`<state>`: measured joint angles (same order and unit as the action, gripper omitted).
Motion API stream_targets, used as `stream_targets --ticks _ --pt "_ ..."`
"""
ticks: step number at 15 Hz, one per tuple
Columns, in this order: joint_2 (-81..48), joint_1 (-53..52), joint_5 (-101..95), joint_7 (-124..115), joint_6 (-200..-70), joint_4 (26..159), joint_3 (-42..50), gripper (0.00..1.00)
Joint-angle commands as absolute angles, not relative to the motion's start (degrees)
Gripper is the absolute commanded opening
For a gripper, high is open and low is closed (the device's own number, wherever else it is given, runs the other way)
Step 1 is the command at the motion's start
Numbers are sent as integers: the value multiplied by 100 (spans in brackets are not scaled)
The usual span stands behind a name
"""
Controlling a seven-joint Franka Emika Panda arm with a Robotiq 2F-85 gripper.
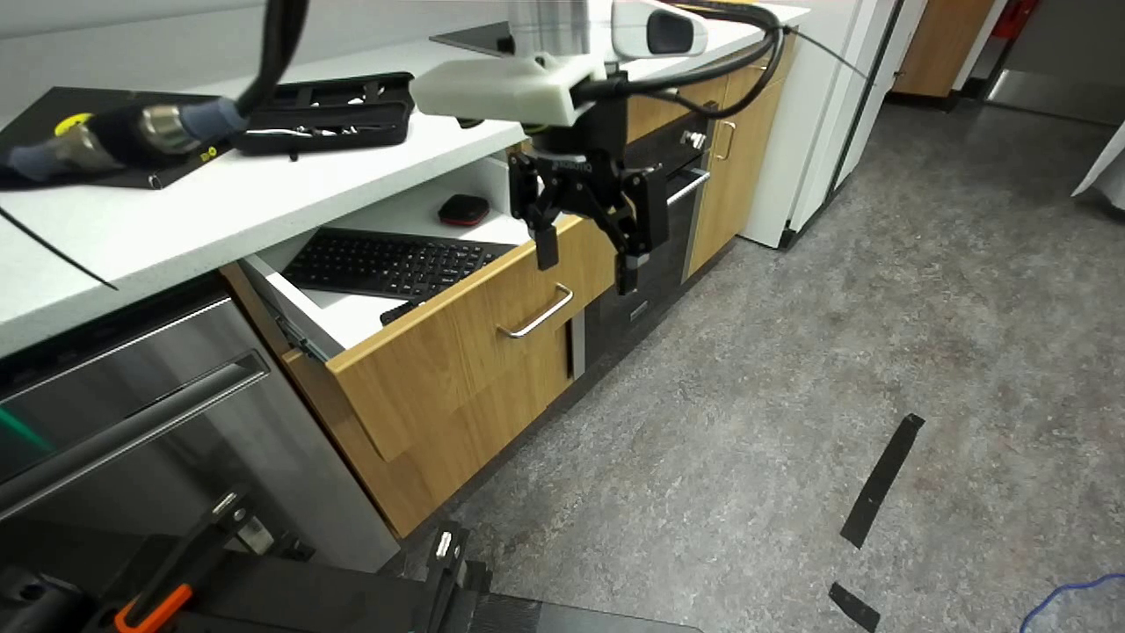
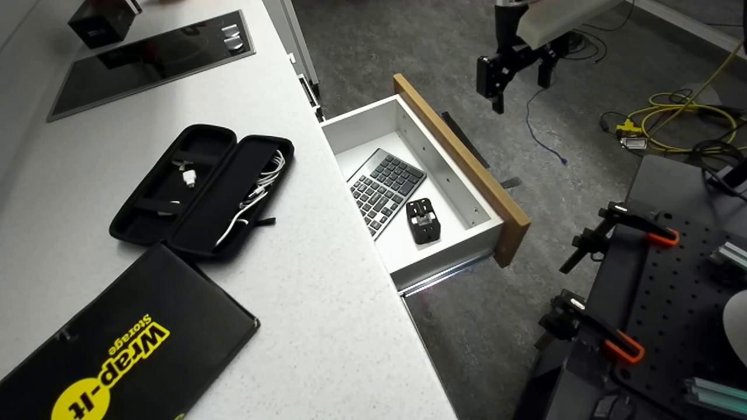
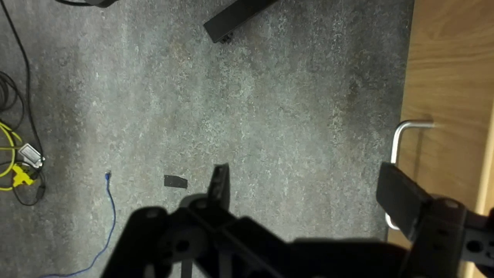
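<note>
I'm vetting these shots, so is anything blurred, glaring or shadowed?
Wrist view: the gripper looks dark and soft, the floor crisper, and the drawer handle casts a faint shadow; in an exterior view, the near cable connector is blurred; in an exterior view, the drawer rail glints.

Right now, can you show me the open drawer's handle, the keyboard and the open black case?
Drawer handle [image 1: 545, 317], in an exterior view: middle of its bar.
Keyboard [image 2: 387, 189], in an exterior view: on its keys.
Black case [image 2: 217, 198], in an exterior view: its bare inside.
</note>
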<state>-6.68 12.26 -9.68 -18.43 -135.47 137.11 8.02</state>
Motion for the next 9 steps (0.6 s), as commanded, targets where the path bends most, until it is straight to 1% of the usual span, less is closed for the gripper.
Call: stream_targets --ticks 1,9 --pt "-1654 1064 -1013 -2496 -13799 12961 1065 100" --pt "-3294 830 -101 -2976 -14601 11934 1149 100"
